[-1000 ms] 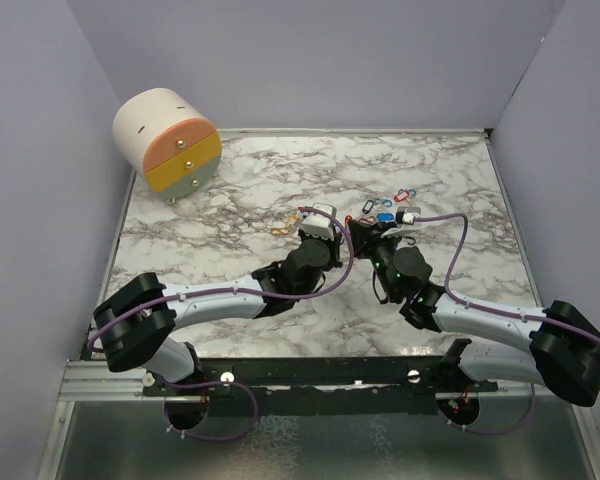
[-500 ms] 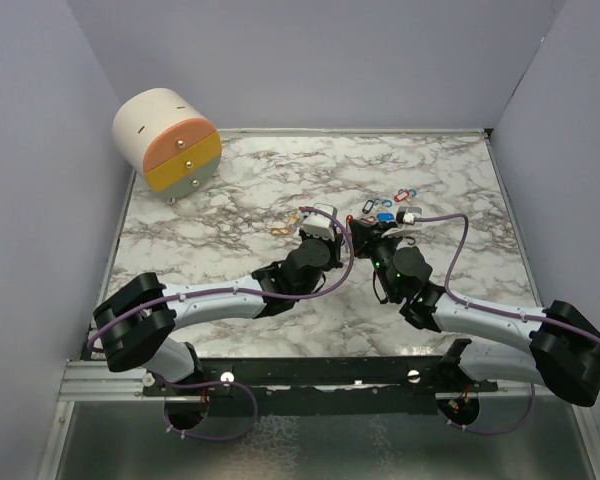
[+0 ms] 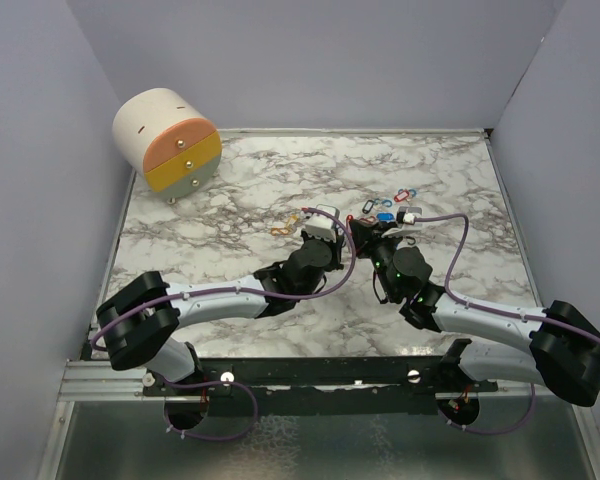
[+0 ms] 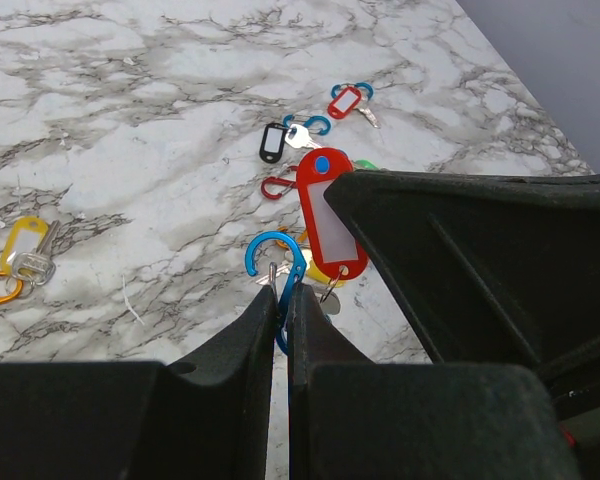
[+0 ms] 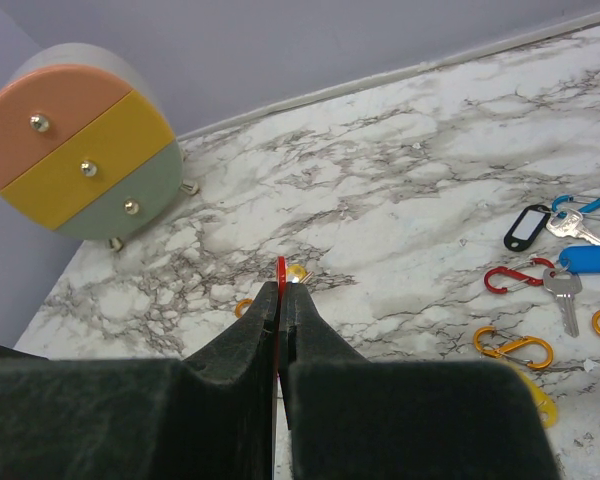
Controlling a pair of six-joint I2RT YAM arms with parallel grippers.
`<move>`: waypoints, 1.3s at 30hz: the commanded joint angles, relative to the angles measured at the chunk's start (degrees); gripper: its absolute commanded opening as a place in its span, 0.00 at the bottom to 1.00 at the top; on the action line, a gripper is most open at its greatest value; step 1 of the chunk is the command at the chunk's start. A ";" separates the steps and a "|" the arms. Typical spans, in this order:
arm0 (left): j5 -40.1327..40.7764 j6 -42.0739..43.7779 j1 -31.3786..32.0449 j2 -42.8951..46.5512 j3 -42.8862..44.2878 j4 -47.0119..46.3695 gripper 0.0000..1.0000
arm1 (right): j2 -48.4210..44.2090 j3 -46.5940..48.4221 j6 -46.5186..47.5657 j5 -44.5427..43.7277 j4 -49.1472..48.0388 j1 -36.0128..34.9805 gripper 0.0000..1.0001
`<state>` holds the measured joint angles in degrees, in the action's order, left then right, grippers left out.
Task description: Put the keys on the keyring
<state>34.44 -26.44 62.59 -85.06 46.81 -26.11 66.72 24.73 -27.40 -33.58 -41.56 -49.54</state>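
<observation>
Left gripper (image 4: 283,298) first: we see its two fingers pressed together on the lower part of the blue carabiner (image 4: 273,262). The carabiner's hooked end sticks out past the fingertips, and its long axis runs on in line with them. Our right gripper (image 5: 281,292) is likewise pinched tight, on the red tag (image 4: 329,214). From the right wrist we see the tag edge-on, a thin red line rising from between the fingers. From the left wrist we see its flat face. Its long axis is tilted a little off upright in the picture, with the blue-dotted end pointing toward the far table (image 4: 130,110). Its lower end, with a small metal ring, sits just beside the carabiner's hook; whether they touch we cannot tell. Loose keys lie beyond on the marble: a black tag (image 4: 271,143), a second red tag (image 4: 344,101), and a yellow tag (image 4: 24,243) off to the left.
</observation>
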 commanded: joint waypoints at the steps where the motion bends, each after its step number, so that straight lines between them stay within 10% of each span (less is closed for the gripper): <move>1: -1.28 0.00 -0.30 -0.41 0.99 -1.40 0.00 | -0.54 0.23 0.04 -1.77 -0.41 -0.12 0.01; 39: -0.99 0.51 -0.28 -1.34 2.68 -1.40 0.00 | -0.75 -0.20 -0.03 0.26 -0.73 -0.12 0.01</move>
<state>33.89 -26.37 62.59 -86.06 47.55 -26.11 66.72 24.73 -27.40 -33.54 -41.56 -49.54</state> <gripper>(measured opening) 0.092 0.014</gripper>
